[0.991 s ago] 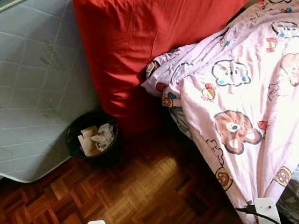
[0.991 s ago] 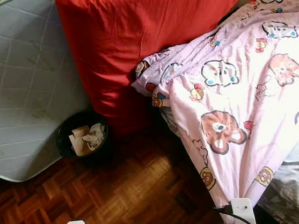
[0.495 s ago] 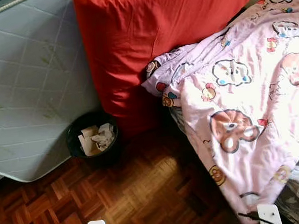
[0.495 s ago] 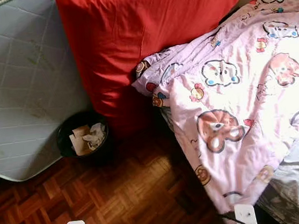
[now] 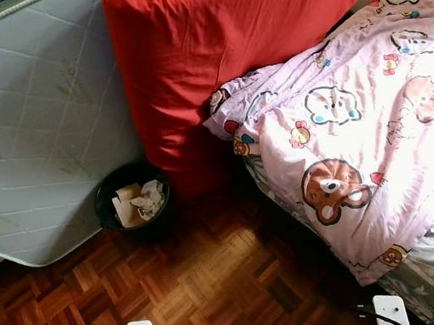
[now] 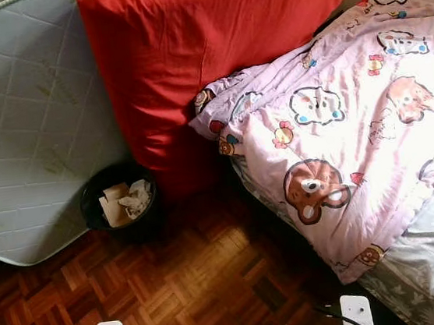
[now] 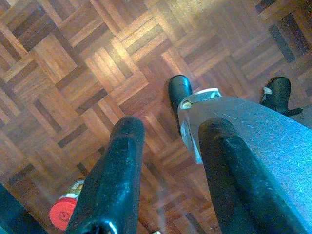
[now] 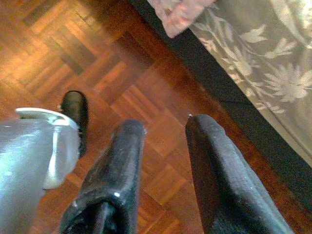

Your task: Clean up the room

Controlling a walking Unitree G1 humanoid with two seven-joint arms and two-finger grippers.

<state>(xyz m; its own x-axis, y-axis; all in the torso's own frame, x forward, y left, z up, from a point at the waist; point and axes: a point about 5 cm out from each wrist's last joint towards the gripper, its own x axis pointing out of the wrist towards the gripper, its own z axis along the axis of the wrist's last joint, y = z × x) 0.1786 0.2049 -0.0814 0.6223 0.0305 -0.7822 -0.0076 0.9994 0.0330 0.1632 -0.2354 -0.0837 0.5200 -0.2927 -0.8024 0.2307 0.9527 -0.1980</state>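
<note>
Under the left claw (image 7: pixel 170 127) we see the parquet floor (image 7: pixel 73 58), with a small red round thing (image 7: pixel 62 213) lying on it back near the claw's base. Just past the right claw (image 8: pixel 165 126) lies a grey floral sheet (image 8: pixel 263 63). Well ahead of both claws a red mattress (image 5: pixel 227 44) leans upright, and a pale quilted mattress (image 5: pixel 32 121) stands beside it on the left claw's side.
</note>
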